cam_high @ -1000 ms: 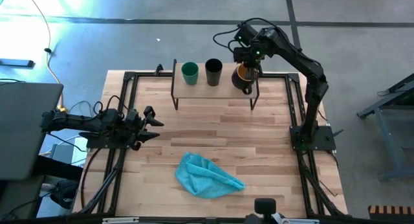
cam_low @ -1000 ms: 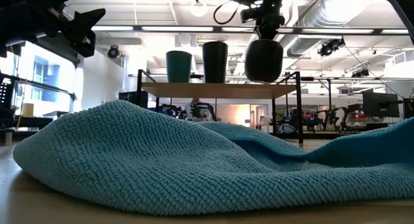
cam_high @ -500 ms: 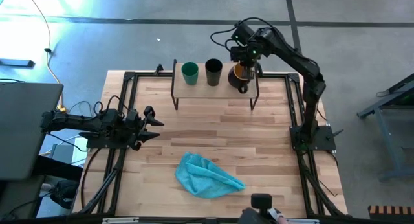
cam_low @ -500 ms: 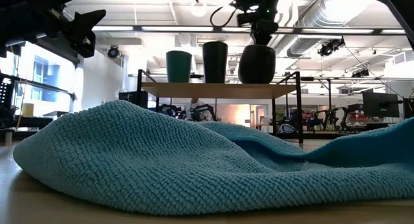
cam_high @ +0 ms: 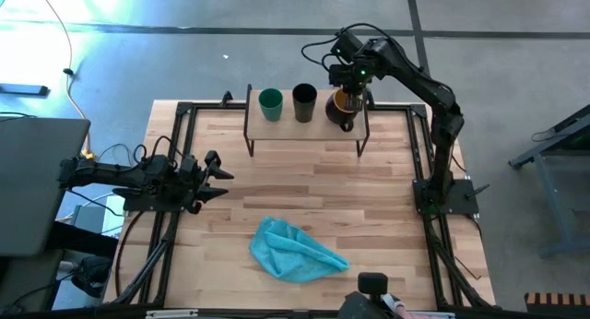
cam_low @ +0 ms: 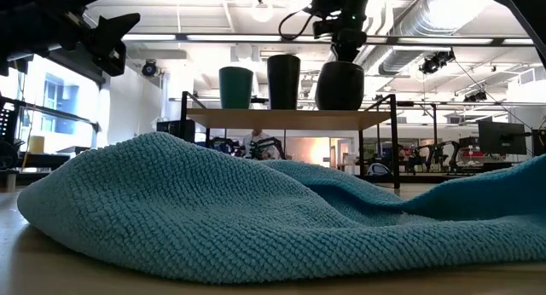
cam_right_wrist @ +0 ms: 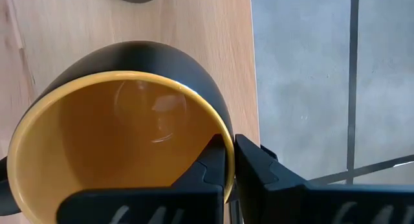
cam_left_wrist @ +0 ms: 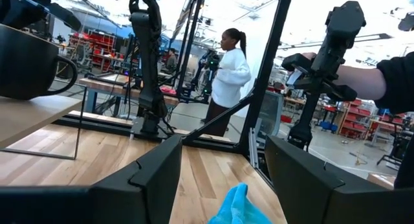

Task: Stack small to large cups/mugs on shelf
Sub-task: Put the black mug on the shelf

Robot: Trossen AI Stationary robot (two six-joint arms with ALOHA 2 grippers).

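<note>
A: What changed in the last second?

B: The right gripper point(cam_high: 348, 90) carried the dark mug with the yellow-orange inside point(cam_high: 345, 109) from above the shelf's right end in toward the row. A second ago the low view showed it hanging clear of the board; now its base looks level with the board, so I judge it set down or very nearly so.

A: Has the gripper let go?

B: No. In the right wrist view its two fingers pinch the mug's rim point(cam_right_wrist: 223, 160), one inside the wall and one outside, closed on the mug.

A: Where does that leave the row?

B: On the light-wood shelf point(cam_high: 304, 131) at the far edge of the worktop point(cam_high: 304, 194) stand the small green cup point(cam_high: 270, 103), the taller black cup point(cam_high: 304, 101) and then the mug, in that order from the shelf's left end to its right. That reads small to large, so the ordering seems done apart from the release.

A: Anything in the way?

B: The mug stands near the black cup, with a narrow gap visible in the low view. It is also near the shelf's right end, so opening and lifting straight up looks safest. The blue cloth point(cam_high: 295, 250) lies well apart at the near side. The left gripper point(cam_high: 214, 179) waits at the worktop's left side, fingers spread. Beyond the worktop, the left wrist view shows a person in white point(cam_left_wrist: 228, 75).
</note>
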